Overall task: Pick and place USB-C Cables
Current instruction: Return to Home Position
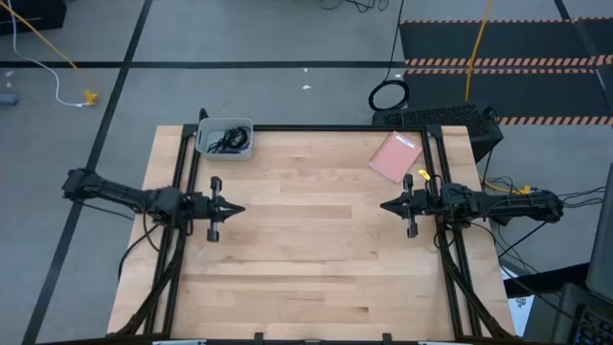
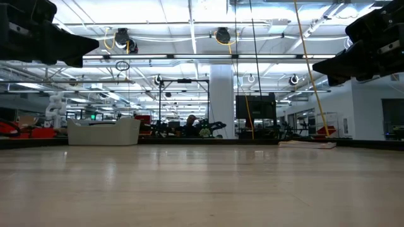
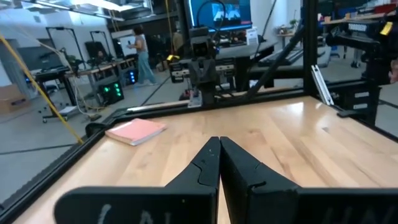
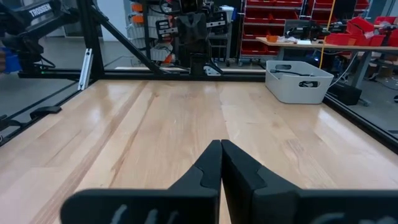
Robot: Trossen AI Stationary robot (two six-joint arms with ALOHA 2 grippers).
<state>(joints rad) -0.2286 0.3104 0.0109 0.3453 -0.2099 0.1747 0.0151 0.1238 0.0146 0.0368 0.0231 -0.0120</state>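
Pale wooden counter held the dark, thin USB-C cables inside a white plastic bin at its far left corner, while left hand and right hand, both closed and empty, faced each other, so homing well likely meant settling level.

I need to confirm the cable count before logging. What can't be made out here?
High view: cables in the bin form one dark tangle, too small to count or colour-check.
Low view: the bin's wall hides its contents.
Right wrist view: its rim hides all but a bit of cable.
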